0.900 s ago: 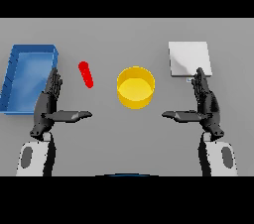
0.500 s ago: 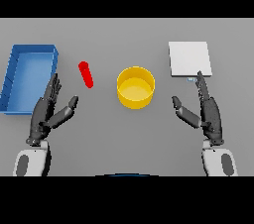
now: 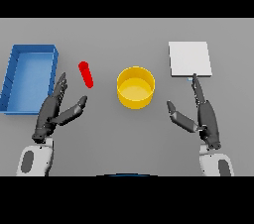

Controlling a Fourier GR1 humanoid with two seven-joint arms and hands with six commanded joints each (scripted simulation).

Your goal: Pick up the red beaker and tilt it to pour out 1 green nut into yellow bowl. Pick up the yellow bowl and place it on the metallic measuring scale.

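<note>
The red beaker (image 3: 86, 74) stands upright on the grey table, left of centre. A yellow bowl (image 3: 135, 87) stands in the middle. The metallic measuring scale (image 3: 189, 59) is a flat light-grey square at the back right. My left hand (image 3: 53, 110) is open, fingers straight, pointing toward the beaker from below and left, a short gap short of it. My right hand (image 3: 204, 115) is open too, its fingertips just below the scale's near edge. No green nut shows.
A blue tray (image 3: 15, 77) with raised walls sits at the far left, close beside my left hand.
Both hands pulled back toward me, then the left hand tilted and reached up and right toward the beaker. The right hand's thumb drew in. No object has moved.
</note>
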